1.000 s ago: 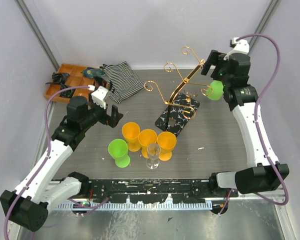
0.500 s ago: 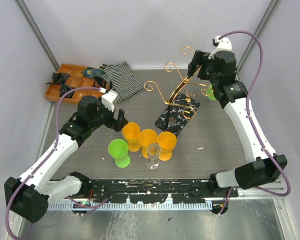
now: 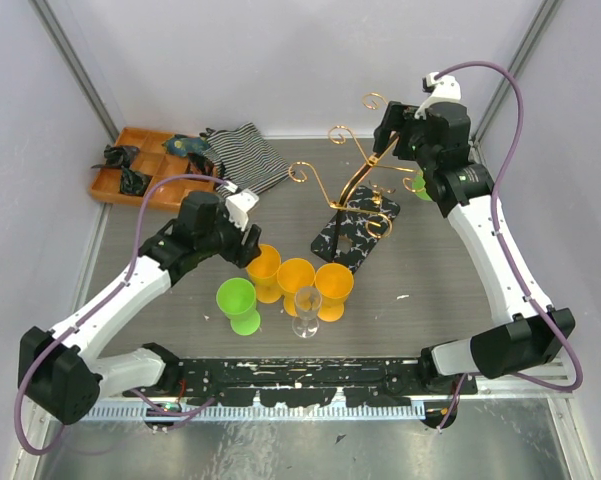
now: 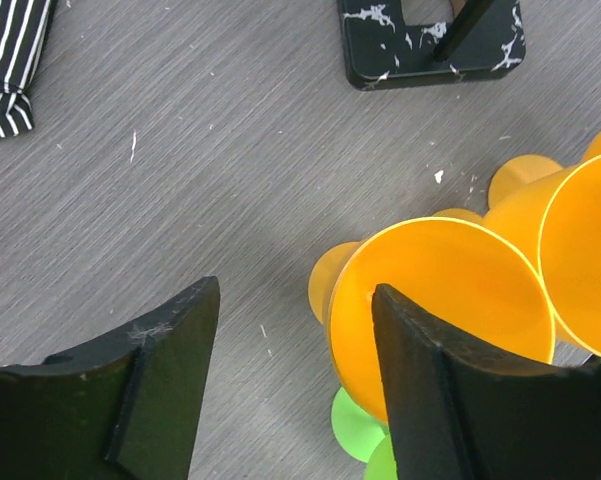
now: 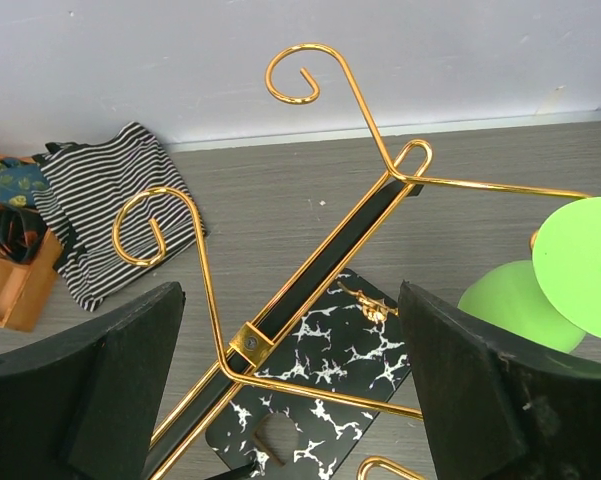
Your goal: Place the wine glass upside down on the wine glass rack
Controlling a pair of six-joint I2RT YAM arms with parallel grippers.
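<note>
The clear wine glass stands upright at the table's front, just beside three orange cups and well apart from the rack. A green glass hangs on the rack's right side. The left gripper has its fingers apart, one against an orange cup. The right gripper gapes wide near the rack's top. The tray holds dark oddments in its compartments.

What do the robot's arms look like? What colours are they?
There are two. The left arm and the right arm have smooth white shells with chunky black joints. A thin purple cable loops along each one. The left gripper and the right gripper are black, each with two broad, flat fingers.
</note>
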